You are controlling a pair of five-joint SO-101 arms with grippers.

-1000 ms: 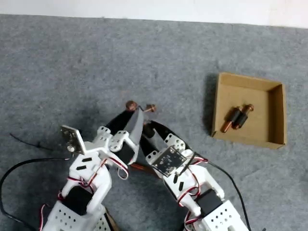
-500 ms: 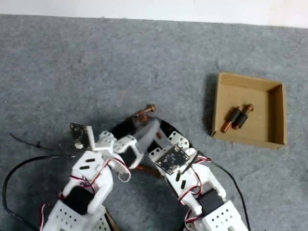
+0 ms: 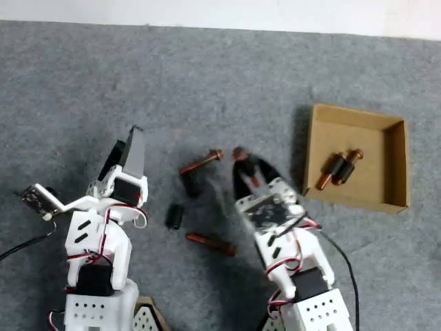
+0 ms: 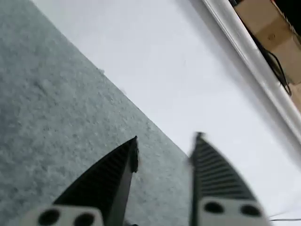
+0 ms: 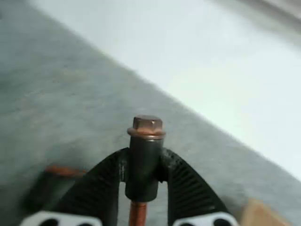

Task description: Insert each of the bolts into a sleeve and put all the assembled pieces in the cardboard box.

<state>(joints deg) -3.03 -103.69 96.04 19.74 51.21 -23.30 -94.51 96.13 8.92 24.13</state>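
The cardboard box lies off to the right gripper's outer side, so the right arm is the nearer one. That gripper is clamped on an assembled piece, long axis running along the fingers, bolt head past the tips. Your left gripper hangs with jaws apart, and you can count two assembled pieces in the box, one in the grip, and, toward the left arm, two loose bolts and two sleeves.
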